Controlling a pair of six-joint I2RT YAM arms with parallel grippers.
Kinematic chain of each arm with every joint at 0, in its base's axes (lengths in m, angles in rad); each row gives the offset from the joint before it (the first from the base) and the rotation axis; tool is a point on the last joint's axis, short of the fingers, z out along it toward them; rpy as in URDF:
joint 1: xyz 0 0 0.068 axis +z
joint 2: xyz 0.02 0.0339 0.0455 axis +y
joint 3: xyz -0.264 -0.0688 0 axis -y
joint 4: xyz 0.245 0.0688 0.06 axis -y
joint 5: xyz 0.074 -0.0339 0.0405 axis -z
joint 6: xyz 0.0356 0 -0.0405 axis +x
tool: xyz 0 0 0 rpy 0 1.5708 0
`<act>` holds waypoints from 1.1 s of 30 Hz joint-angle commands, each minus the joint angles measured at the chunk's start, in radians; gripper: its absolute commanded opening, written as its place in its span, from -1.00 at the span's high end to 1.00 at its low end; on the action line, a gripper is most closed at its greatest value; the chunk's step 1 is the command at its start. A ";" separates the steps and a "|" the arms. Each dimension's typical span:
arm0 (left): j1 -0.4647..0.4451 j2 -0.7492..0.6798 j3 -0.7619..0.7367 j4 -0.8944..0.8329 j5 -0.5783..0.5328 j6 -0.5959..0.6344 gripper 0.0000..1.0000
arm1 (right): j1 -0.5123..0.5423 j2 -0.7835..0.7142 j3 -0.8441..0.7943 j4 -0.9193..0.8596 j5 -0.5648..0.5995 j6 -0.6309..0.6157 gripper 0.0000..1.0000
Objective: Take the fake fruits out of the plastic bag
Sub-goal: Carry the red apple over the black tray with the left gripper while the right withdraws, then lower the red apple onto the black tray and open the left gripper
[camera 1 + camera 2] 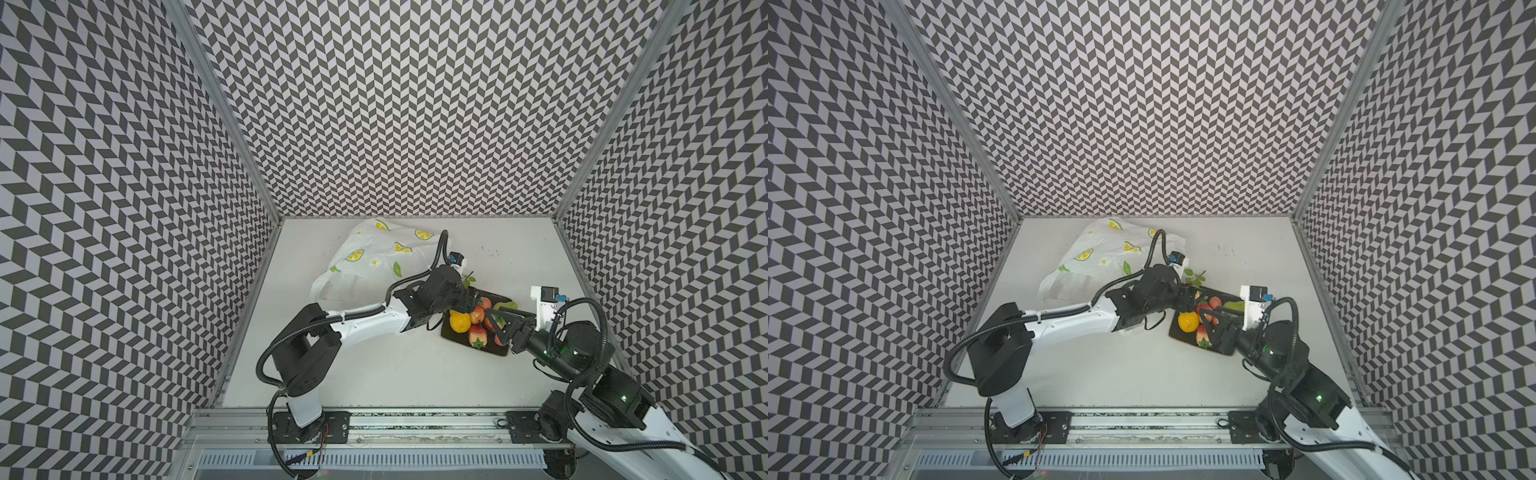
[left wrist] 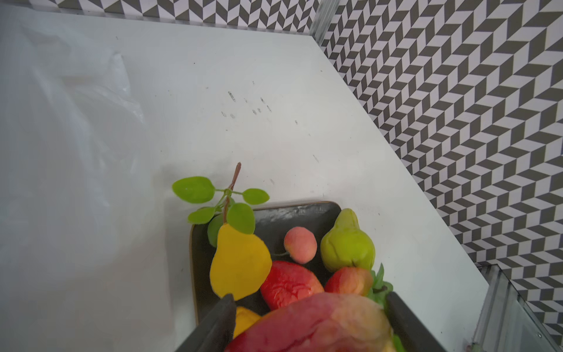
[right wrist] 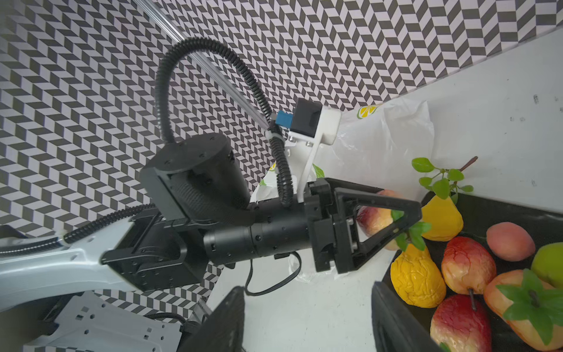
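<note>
Top views: L arm point(image 1: 365, 322) stretched fwd and across the middle, elbow low, wrist putting left gripper point(image 1: 471, 300) over the far-left corner of the dark plate point(image 1: 449, 337). R arm point(image 1: 582, 345) folded, forearm angling in from the right, right gripper point(image 1: 493, 322) raised over the plate's near-right part. Fake fruits point(image 1: 478, 334) piled on plate. Plastic bag point(image 1: 374, 257) slumped at back-left of table point(image 1: 374, 374), behind L arm, near plate.

L wrist: fingers point(image 2: 219, 320) either side of a red-pink fruit point(image 2: 313, 323), clamped on it. Yellow pear point(image 2: 239, 262), small peach point(image 2: 300, 245) and green pear point(image 2: 347, 243) lie on plate beyond.

R wrist: right gripper's jaws wide, only bare table btwn them, at plate's edge. Left gripper seen side-on w/ the fruit in its grip, bag behind it.
</note>
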 commanded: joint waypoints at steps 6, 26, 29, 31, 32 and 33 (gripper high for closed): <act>-0.001 0.117 0.106 -0.021 -0.016 -0.026 0.83 | -0.001 -0.024 0.002 0.021 -0.008 0.014 -0.29; -0.006 0.230 0.126 -0.017 -0.042 -0.111 0.18 | 0.001 -0.053 -0.015 0.010 -0.013 0.021 -0.32; -0.014 0.209 0.126 -0.024 -0.062 -0.106 0.04 | -0.001 -0.051 -0.020 0.018 -0.028 0.019 -0.32; -0.023 0.199 0.129 -0.031 -0.082 -0.097 -0.07 | -0.001 -0.051 -0.022 0.022 -0.036 0.018 -0.32; -0.026 0.195 0.134 -0.039 -0.092 -0.093 -0.13 | -0.001 -0.051 -0.023 0.025 -0.038 0.019 -0.32; -0.029 0.191 0.134 -0.043 -0.097 -0.092 -0.19 | -0.001 -0.051 -0.024 0.027 -0.042 0.020 -0.32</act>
